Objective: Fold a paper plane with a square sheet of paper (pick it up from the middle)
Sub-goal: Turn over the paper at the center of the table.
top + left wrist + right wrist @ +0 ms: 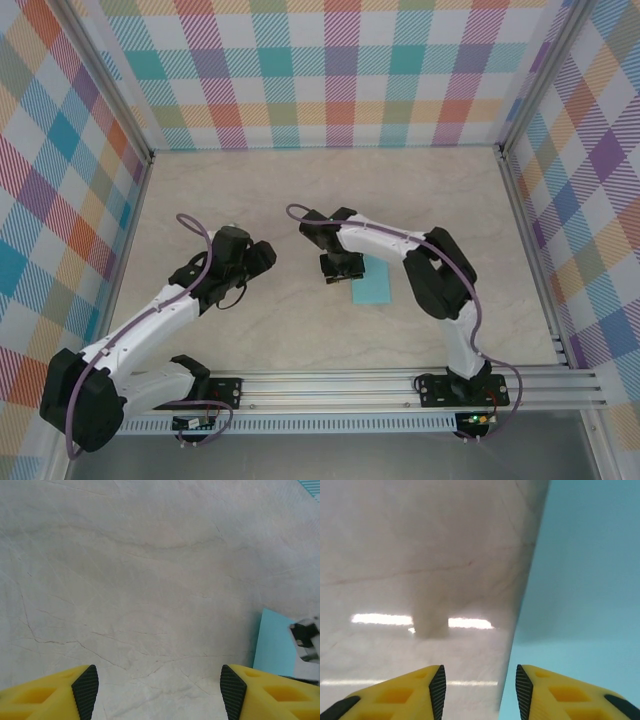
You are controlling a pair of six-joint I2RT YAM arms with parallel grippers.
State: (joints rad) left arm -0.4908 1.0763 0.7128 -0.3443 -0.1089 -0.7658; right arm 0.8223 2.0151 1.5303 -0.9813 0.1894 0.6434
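While the square sheet of paper (374, 288) lay on the table (300, 190), centre-right in the top view, neither pincer held it.
My right gripper (479, 677) straddled the sheet's left edge, jaws parted, gripping nothing; my left gripper (159, 680) gaped empty over bare table. Closing there, I judged, would pinch the edge, not the middle, and drag or crumple it.

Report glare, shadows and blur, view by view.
Right wrist: two bright glare bars on the table, a dark smudge between them; soft shadow band across the turquoise sheet, its edge blurred. Left wrist: even light, marble veins sharp, no glare. Top external: flat, even lighting, only faint shadows under the arms.
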